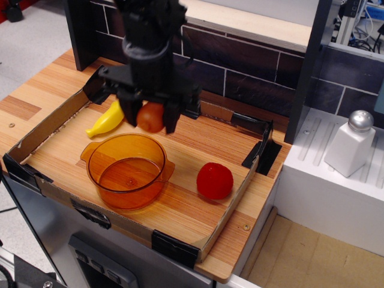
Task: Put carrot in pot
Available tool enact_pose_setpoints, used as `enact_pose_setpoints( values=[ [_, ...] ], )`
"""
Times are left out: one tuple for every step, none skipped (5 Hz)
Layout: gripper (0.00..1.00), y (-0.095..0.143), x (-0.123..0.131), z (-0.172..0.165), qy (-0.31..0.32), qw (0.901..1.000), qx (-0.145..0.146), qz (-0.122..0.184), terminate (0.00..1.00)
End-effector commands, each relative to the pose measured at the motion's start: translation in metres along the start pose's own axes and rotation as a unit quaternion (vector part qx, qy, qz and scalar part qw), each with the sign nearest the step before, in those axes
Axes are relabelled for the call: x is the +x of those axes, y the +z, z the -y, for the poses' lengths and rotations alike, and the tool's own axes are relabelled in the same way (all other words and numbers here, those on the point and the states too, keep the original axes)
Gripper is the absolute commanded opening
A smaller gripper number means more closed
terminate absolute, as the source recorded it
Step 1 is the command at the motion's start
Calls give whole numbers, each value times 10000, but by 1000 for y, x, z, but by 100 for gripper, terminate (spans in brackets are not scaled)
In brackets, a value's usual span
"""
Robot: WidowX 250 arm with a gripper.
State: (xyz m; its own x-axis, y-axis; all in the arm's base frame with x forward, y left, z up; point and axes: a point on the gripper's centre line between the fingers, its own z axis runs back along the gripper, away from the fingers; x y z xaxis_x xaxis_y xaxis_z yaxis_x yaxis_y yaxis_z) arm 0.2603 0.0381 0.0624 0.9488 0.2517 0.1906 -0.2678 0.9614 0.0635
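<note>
My black gripper (150,118) is shut on the small orange carrot (150,117) and holds it in the air, above the far rim of the pot. The pot (126,170) is a round transparent amber plastic bowl with two side handles. It stands empty at the front left of the cardboard tray (51,129). The carrot hangs between the two black fingers, with only its front side showing.
A yellow banana-shaped toy (107,120) lies at the tray's back left, just left of the gripper. A round red tomato-like toy (215,180) sits right of the pot. A dark brick backsplash (252,63) stands behind. A white shaker (351,143) stands on the right counter.
</note>
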Motion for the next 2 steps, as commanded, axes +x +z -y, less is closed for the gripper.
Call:
enact_pose_setpoints(
  values=[
    [0,1,-39,-19,-737,9968,-81,311,0],
    [100,5,-39,-22,-743,9967,-85,304,0]
  ],
)
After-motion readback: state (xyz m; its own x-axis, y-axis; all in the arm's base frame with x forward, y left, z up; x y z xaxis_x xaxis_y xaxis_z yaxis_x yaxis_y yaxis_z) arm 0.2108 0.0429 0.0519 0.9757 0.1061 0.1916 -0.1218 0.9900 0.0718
